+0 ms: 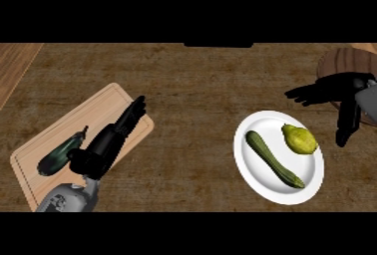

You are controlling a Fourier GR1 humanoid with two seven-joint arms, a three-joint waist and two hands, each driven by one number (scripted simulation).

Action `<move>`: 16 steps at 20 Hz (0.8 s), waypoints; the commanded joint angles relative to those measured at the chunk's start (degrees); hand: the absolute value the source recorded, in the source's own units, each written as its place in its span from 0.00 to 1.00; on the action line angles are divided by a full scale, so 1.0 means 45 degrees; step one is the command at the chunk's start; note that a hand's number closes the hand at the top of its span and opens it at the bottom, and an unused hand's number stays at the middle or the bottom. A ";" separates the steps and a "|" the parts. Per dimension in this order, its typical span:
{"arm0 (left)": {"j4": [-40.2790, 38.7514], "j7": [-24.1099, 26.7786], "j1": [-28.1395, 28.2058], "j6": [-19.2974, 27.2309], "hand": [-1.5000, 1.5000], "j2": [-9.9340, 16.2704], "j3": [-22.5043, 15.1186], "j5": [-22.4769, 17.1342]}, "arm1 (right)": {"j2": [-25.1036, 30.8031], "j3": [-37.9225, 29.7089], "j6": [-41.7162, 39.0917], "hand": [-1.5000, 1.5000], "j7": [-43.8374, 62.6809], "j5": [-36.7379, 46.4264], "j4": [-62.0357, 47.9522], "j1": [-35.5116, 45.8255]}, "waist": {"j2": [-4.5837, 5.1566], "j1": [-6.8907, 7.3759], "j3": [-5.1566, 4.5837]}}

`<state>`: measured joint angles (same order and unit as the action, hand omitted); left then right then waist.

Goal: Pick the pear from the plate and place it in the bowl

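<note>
Right hand [331, 90] spread, holding nothing, up-right of plate [254, 174]; pear [299, 139] sits on the plate's right side near zucchini [274, 159], so a careless reach could nudge either one; bowl [347, 62] beyond.

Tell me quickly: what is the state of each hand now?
Left hand: open, fingers straight, holding nothing, over the cutting board.
Right hand: open, fingers spread, holding nothing; the pear lies on the plate.
</note>
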<state>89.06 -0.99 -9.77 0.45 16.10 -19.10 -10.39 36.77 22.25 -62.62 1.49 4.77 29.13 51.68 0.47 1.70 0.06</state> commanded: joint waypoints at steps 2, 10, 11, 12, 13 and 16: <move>0.0350 -0.0620 0.0003 0.0208 0.50 -0.0437 -0.0002 0.0381 | 0.0241 -0.0153 -0.0677 0.00 -0.1422 0.0950 -0.0221 0.0259 | -0.0024 -0.0102 0.0002; -0.0199 0.0377 0.0536 -0.0276 0.50 -0.0695 0.0574 0.0870 | -0.0199 -0.0578 0.1592 0.00 -0.1437 0.1976 0.1763 -0.1744 | -0.0105 -0.0324 -0.0013; 0.0128 -0.0003 0.0660 0.0002 0.50 -0.1022 -0.0032 0.1277 | -0.0406 -0.0690 0.1791 0.00 -0.1361 0.2263 0.0924 -0.0875 | -0.0074 -0.0213 -0.0008; 0.1038 -0.0577 0.0698 -0.0494 0.50 -0.0208 0.0625 0.0635 | -0.0319 -0.0083 0.2725 0.00 -0.2443 0.2851 0.1352 -0.2328 | -0.0075 -0.0198 0.0001; 0.0288 -0.0215 0.0612 -0.0467 0.50 -0.0816 0.0564 0.0779 | -0.0365 -0.0384 0.2329 0.00 -0.2250 0.3099 0.1041 -0.1645 | -0.0068 -0.0229 -0.0007; 0.0304 -0.0461 0.0488 -0.0532 0.50 -0.1022 0.0576 0.0904 | -0.0834 -0.0270 0.3022 0.00 -0.2852 0.3904 0.0025 -0.1632 | -0.0043 -0.0157 -0.0002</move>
<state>89.10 -1.62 -8.05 -1.51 12.63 -16.60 -6.61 35.00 20.72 -51.67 -7.29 17.93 32.71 44.49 0.20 0.73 0.03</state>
